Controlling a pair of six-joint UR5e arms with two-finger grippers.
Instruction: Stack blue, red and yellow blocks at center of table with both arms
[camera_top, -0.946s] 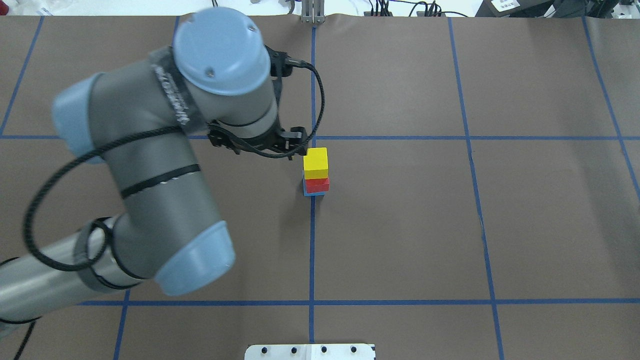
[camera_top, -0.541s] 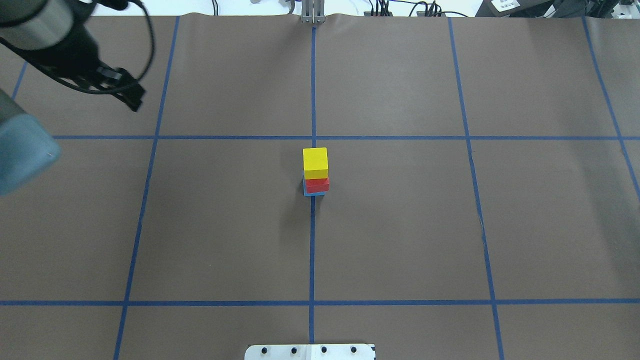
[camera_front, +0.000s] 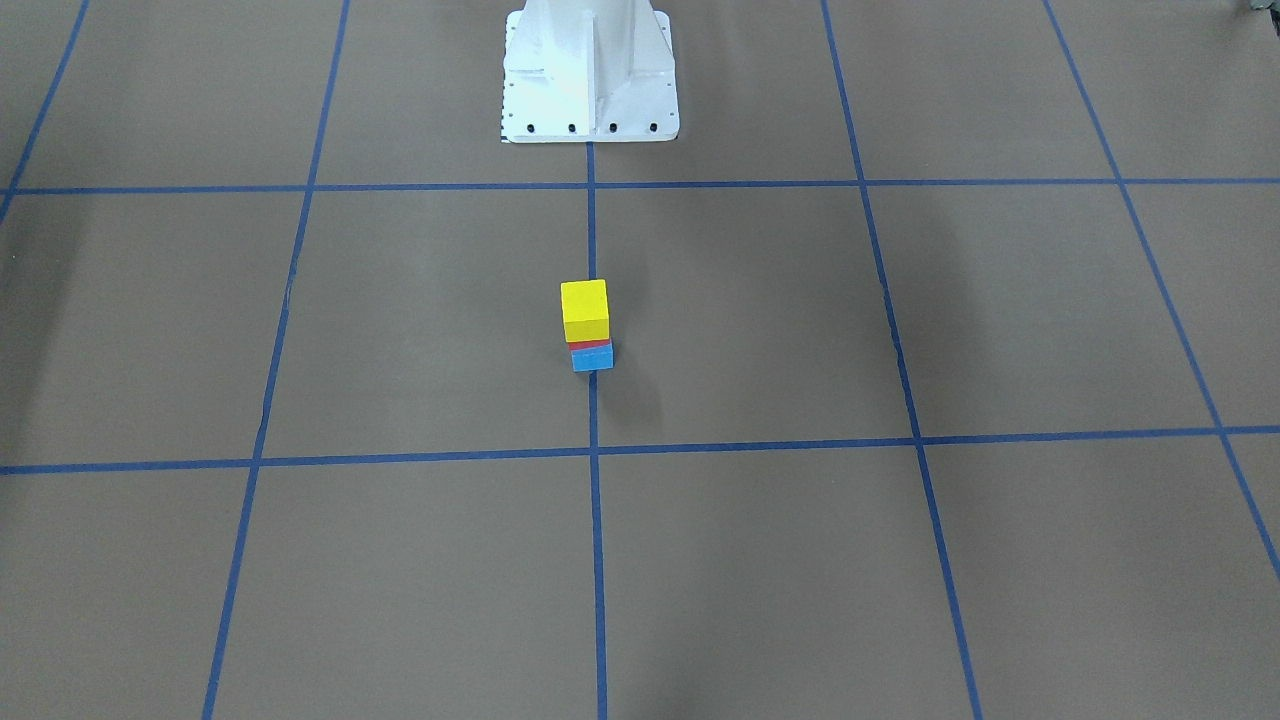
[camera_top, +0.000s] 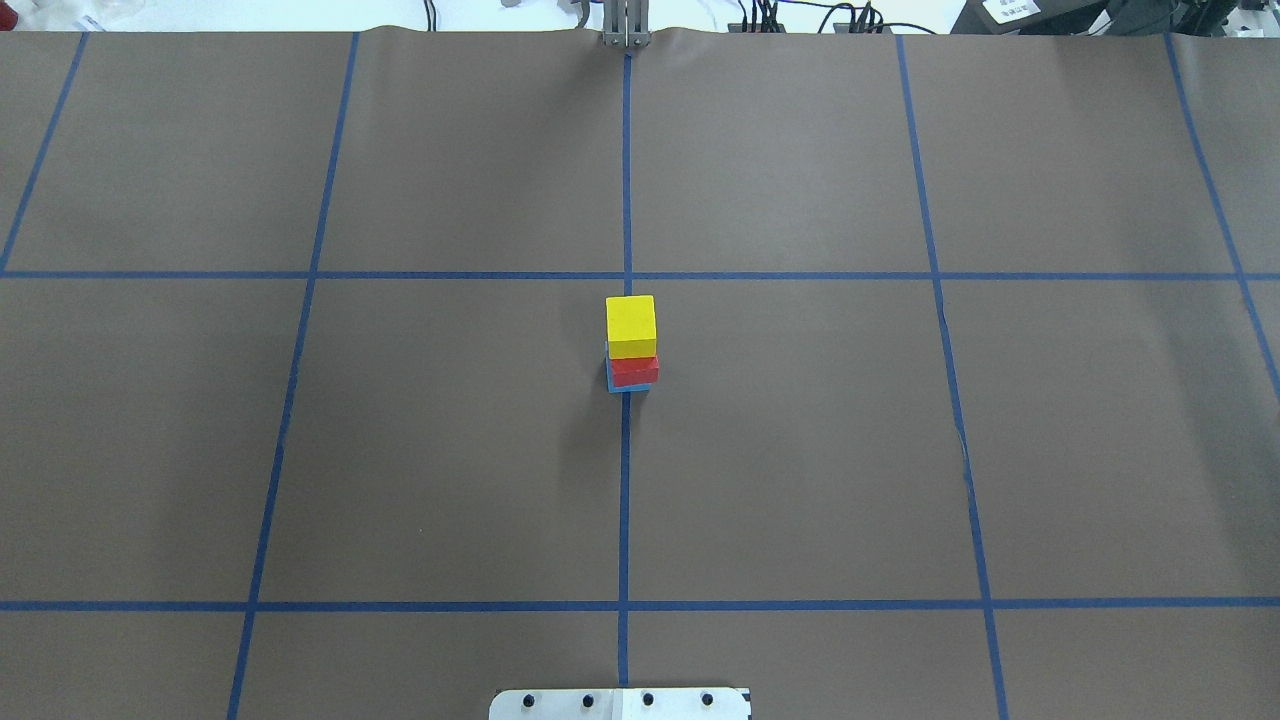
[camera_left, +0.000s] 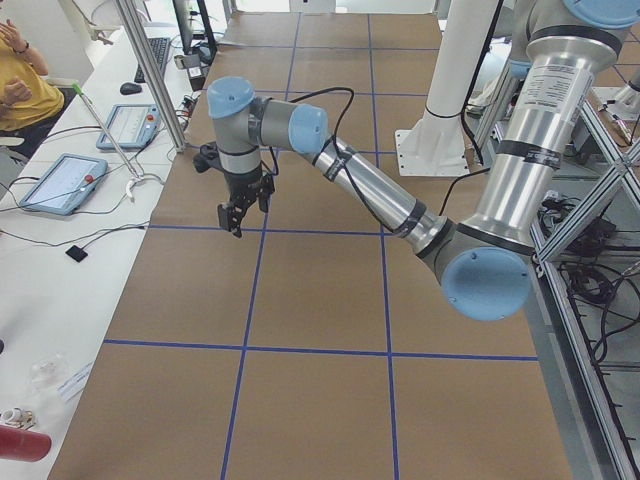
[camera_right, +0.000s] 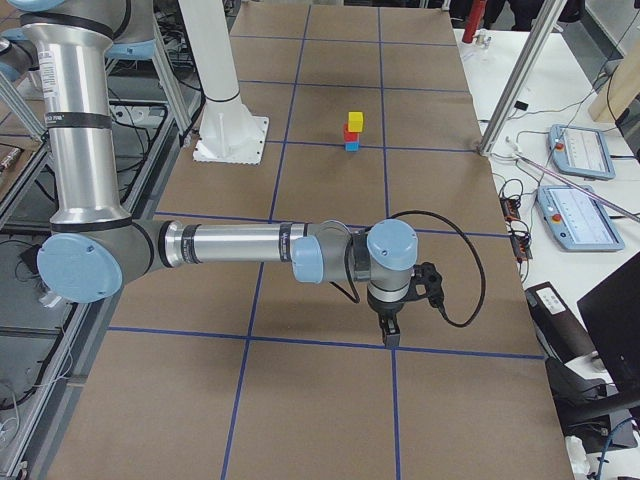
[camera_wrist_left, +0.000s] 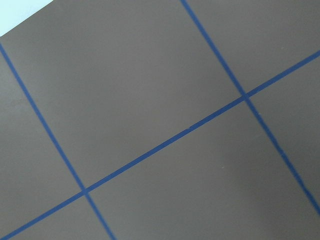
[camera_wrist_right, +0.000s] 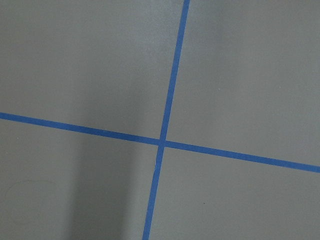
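Front view: yellow block on red block on blue block, dead centre of the table.

Left side view: left gripper hangs over bare table, its claw spread wide.

Right side view: right gripper, also over bare table, can't tell if its claw is spread, with the stack far off at 12 o'clock.

Overhead: the left gripper was at the stack's 10 o'clock a second ago and is gone from frame now. Looks finished to me.

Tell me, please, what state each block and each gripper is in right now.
Yellow cube-shaped block: on top, ungripped.
Red block: middle, slightly askew.
Blue block: at the bottom.
Left gripper: hangs far from the blocks; open.
Right gripper: hangs far from the blocks; open or shut unclear.
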